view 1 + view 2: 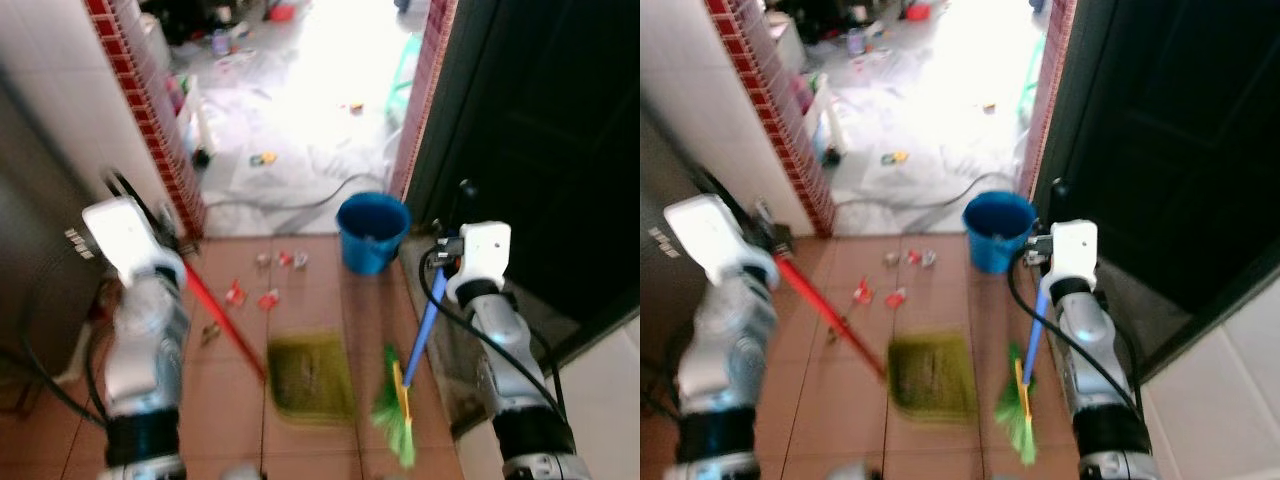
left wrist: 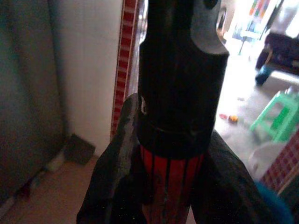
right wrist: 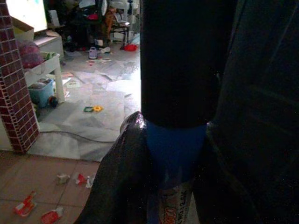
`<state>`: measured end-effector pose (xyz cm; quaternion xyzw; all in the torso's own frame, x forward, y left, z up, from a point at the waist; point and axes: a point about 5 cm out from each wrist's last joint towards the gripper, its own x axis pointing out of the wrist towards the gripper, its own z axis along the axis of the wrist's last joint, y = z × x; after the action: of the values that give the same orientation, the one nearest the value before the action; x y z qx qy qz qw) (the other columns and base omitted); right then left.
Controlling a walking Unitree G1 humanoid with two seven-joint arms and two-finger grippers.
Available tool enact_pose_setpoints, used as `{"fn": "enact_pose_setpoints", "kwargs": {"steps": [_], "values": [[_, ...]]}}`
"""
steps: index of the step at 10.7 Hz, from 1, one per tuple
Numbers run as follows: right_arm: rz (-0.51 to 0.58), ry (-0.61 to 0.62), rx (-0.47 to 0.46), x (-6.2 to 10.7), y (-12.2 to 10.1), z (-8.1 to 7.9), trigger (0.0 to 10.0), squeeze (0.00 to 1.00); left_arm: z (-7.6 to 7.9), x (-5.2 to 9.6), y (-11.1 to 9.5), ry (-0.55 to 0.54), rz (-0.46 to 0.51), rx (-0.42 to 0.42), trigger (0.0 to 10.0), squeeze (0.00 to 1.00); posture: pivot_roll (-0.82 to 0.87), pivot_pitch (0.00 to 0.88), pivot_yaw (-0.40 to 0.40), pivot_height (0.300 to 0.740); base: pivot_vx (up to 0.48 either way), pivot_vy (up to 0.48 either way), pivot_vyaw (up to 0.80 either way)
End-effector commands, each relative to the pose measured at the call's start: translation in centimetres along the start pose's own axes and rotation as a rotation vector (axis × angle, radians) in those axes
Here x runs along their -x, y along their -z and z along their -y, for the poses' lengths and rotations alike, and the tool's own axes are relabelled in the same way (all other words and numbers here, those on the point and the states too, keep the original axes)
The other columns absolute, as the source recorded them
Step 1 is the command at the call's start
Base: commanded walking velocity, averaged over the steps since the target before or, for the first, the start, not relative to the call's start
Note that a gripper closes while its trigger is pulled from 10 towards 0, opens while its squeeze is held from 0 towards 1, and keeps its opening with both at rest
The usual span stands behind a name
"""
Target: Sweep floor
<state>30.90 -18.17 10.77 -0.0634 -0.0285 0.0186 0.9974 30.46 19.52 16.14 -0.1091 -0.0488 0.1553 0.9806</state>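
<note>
Setting: terracotta tiled floor (image 1: pixel 310 450) before a doorway that opens onto a bright, cluttered room; a red-brick-trimmed wall (image 1: pixel 150 110) stands at my left, a dark door (image 1: pixel 540 130) at my right.
Left gripper (image 2: pixel 170 186): my two black fingers are closed narrowly around the red handle (image 1: pixel 222 320) of the dustpan, just below its black end cap (image 2: pixel 180 74); the wrist sits raised at my left side, near the wall.
Dustpan (image 1: pixel 312 378): olive green, held just above the tiles ahead of me, between my two arms; its red handle slopes up and leftward to my left gripper.
Right gripper (image 3: pixel 175 177): my fingers are clamped on the blue handle (image 1: pixel 428 320) of the broom, just under its black upper section (image 3: pixel 180 56); the wrist is raised at my right, close to the dark door.
Broom (image 1: pixel 397 415): green bristles rest on the floor just right of the dustpan, with the blue handle leaning up toward my right gripper.
Litter (image 1: pixel 255 290): small red and white scraps lie scattered on the tiles beyond the dustpan, apart from it and from the bristles.
Bucket (image 1: pixel 372 232): blue, upright at the threshold, right of the litter.
Cable (image 1: pixel 290 200): grey, trailing across the pale floor past the doorway.
Image quality: head views are somewhat blurred.
</note>
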Motion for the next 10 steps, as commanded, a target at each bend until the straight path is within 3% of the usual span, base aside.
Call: {"fn": "enact_pose_setpoints", "kwargs": {"steps": [1,3,10], "values": [[0.040,-0.011,0.009,-0.5,-0.8,-0.2,10.0,0.00,0.1,-0.7,-3.8,-0.013,0.144,0.021,10.0,0.00,-0.10,0.007,0.047,0.740,0.379,0.000,0.00],[0.040,-0.013,0.007,-0.5,-0.7,-0.3,10.0,0.00,0.5,-1.3,-5.8,-0.006,0.204,0.044,10.0,0.00,-0.10,0.005,0.051,0.740,0.426,0.000,0.00],[0.036,-0.020,0.001,-0.3,-0.5,-0.5,10.0,0.00,1.1,-1.4,-6.8,0.001,0.225,0.059,10.0,0.00,-0.10,0.014,0.057,0.740,0.469,0.000,0.00]]}}
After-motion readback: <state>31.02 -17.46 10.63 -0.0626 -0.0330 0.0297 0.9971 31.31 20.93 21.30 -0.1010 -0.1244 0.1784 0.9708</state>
